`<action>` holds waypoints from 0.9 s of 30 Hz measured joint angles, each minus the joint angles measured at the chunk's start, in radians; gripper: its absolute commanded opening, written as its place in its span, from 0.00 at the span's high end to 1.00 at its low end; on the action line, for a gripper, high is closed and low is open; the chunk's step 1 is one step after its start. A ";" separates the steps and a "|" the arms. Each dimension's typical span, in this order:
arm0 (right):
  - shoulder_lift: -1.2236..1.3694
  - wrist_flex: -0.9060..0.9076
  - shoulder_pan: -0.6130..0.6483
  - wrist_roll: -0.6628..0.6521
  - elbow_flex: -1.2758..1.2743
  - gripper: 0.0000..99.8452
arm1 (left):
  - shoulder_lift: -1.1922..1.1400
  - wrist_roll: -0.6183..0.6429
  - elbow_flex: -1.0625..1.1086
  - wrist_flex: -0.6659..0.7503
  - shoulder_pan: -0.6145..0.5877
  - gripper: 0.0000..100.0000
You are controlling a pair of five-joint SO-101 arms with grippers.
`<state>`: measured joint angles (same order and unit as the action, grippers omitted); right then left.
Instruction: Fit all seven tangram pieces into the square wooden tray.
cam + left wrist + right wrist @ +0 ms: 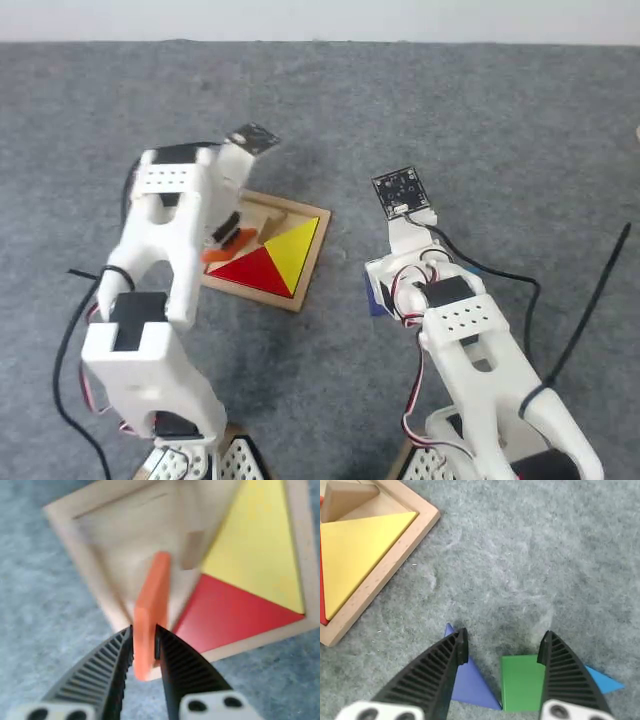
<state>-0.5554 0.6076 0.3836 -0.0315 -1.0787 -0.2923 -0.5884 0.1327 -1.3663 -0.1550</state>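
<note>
The square wooden tray [312,262] holds a yellow triangle [290,247] and a red triangle [250,271]. My left gripper [143,642] is shut on an orange piece [151,607], held on edge over the tray's bare floor [117,540] beside the red triangle [230,615] and yellow triangle [260,555]. The orange piece [228,251] shows under the left arm in the high view. My right gripper [502,647] stands open above the carpet, over a green piece [520,682], with a purple triangle [470,685] and a blue piece [605,681] on either side.
A plain wooden piece [345,497] lies in the tray [395,562] next to the yellow triangle [357,552]. Grey carpet [480,130] covers the table. Black cables [580,320] trail beside the right arm, and the arm bases stand at the near edge.
</note>
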 measured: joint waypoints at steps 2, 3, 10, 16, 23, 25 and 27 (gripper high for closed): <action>0.000 0.000 0.000 0.000 0.000 0.76 | 0.000 0.000 0.000 -0.002 -0.003 0.93; 0.000 0.000 0.002 0.000 0.000 0.76 | 0.000 0.000 0.000 0.000 -0.003 0.93; 0.000 0.000 0.031 0.000 0.000 0.76 | 0.000 0.000 0.000 0.028 -0.003 0.93; 0.000 0.000 0.032 0.000 0.000 0.76 | -0.008 0.000 0.000 0.089 -0.025 0.93; 0.006 0.000 0.032 0.000 0.000 0.76 | -0.086 0.000 0.000 0.169 -0.028 0.93; 0.006 0.000 0.032 0.000 0.000 0.76 | -0.086 0.000 0.000 0.169 -0.028 0.93; 0.006 0.000 0.032 0.000 0.000 0.76 | -0.086 0.000 0.000 0.169 -0.032 0.93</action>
<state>-0.5493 0.6076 0.4158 -0.0315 -1.0787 -0.3782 -0.5884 0.1327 -1.1976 -0.1872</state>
